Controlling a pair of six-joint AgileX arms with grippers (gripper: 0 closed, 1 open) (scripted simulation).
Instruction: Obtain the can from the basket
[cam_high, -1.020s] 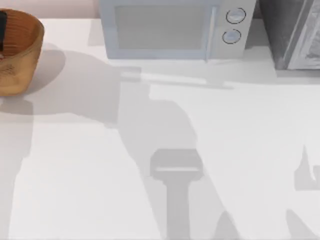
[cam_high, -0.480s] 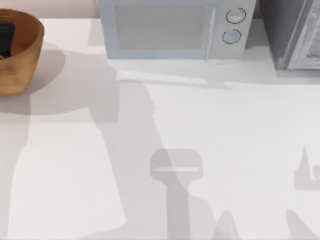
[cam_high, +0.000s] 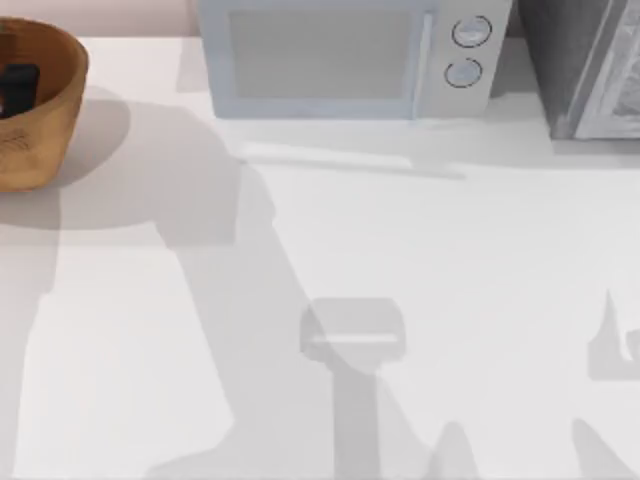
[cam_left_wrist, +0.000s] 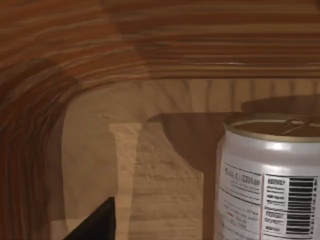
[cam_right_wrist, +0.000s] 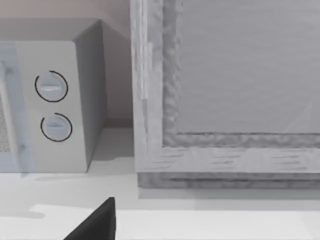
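My left gripper is down inside the basket, which sits at the far left corner of the tabletop, cut off by the left edge of the top view. From above I see a dark part of that gripper against the basket's inner wall, just below the rim. In my left wrist view the ribbed orange-brown wall of the basket curves round above a paler, rough floor, and the can stands upright on that floor close to the camera. Its dull gold top with the pull tab faces up, and its silvery-white label carries small print, a barcode and a little red mark. The can's shadow falls on the floor and wall behind it. One dark fingertip of my left gripper shows well apart from the can, with bare basket floor between them, so nothing is clamped on the can; I cannot tell how far apart my left fingers stand. The microwave stands along the far edge of the tabletop near its middle, with two round knobs, and a grey textured cabinet is at the far right corner. My right wrist view looks at that microwave and cabinet, with one dark fingertip over the white tabletop; I cannot tell that gripper's state either.
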